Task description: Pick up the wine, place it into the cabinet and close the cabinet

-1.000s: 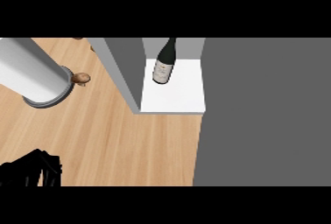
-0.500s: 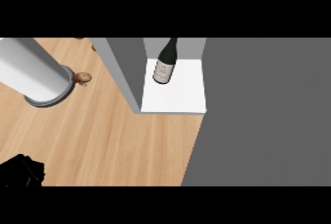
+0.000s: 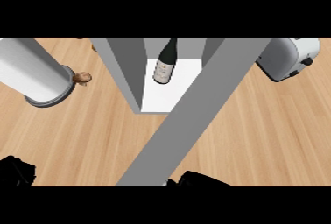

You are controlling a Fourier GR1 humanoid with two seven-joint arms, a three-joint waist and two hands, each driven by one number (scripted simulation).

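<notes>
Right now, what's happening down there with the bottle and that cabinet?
Dark glass wine bottle inside grey cabinet. Grey cabinet door part open. Left hand low left, right hand by door's lower end; fingers unclear.

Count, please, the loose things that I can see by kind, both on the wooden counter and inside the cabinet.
Wine bottle: 1, inside the cabinet
Grey cylinder on round base: 1
Small brown round thing: 1
White appliance: 1
Total: 4
</notes>
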